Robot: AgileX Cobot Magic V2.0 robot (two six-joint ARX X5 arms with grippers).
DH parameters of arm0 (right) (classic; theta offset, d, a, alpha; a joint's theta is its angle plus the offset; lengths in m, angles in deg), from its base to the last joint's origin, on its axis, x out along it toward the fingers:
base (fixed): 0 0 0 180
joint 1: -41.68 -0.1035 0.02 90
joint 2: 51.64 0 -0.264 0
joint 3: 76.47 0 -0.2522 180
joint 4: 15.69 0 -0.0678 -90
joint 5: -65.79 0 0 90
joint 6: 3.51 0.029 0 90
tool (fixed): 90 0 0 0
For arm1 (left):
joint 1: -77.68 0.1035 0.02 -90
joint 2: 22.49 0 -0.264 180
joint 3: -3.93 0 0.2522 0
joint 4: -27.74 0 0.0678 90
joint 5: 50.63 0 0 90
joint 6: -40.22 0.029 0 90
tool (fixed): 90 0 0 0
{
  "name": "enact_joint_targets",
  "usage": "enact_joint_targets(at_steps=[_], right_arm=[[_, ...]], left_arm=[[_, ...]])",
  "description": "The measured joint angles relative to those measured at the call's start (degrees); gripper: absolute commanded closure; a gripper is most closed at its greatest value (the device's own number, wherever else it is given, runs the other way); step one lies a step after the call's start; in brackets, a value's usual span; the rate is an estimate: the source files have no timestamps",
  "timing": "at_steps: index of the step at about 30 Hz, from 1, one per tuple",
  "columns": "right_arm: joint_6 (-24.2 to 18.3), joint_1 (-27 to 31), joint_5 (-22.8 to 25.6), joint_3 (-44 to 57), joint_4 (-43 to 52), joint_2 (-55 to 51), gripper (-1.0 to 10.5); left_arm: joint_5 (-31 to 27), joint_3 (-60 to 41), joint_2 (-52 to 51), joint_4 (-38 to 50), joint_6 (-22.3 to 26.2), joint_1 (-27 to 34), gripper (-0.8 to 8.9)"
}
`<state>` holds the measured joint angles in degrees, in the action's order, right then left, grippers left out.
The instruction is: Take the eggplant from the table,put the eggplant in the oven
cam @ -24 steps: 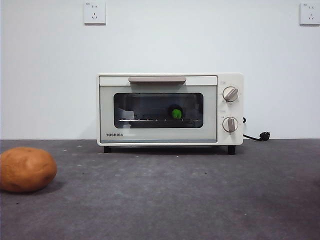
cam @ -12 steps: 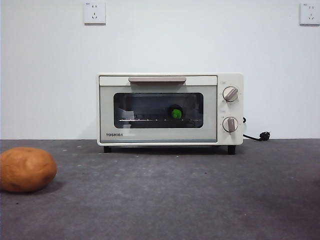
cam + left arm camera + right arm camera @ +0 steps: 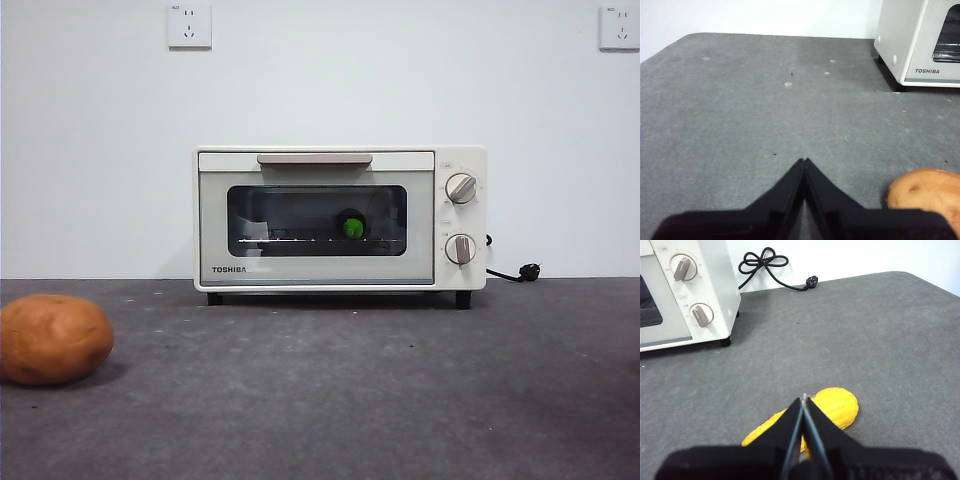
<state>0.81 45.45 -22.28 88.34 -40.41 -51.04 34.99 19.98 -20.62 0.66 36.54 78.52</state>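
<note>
While the glossy purple eggplant with green stem cap (image 3: 350,226) sits behind the cream-white toaster oven's (image 3: 340,218) shut glass door, left gripper (image 3: 804,161) and right gripper (image 3: 804,399) jaws are closed, empty, above the dark grey bench (image 3: 380,390).

It looks like a test room or lab, not a real kitchen. A small oven (image 3: 340,218) sits on a grey surface (image 3: 400,400). Behind it is a plain white wall (image 3: 100,150) with two sockets (image 3: 189,25).
</note>
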Motion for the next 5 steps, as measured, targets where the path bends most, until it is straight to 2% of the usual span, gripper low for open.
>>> enact_joint_targets(at_steps=[5], right_arm=[[0.0, 0.0, 0.0, 0.0, 0.0, 0.02, 9.5]], left_arm=[[0.02, 0.0, 0.0, 0.0, 0.0, 0.0, 8.17]])
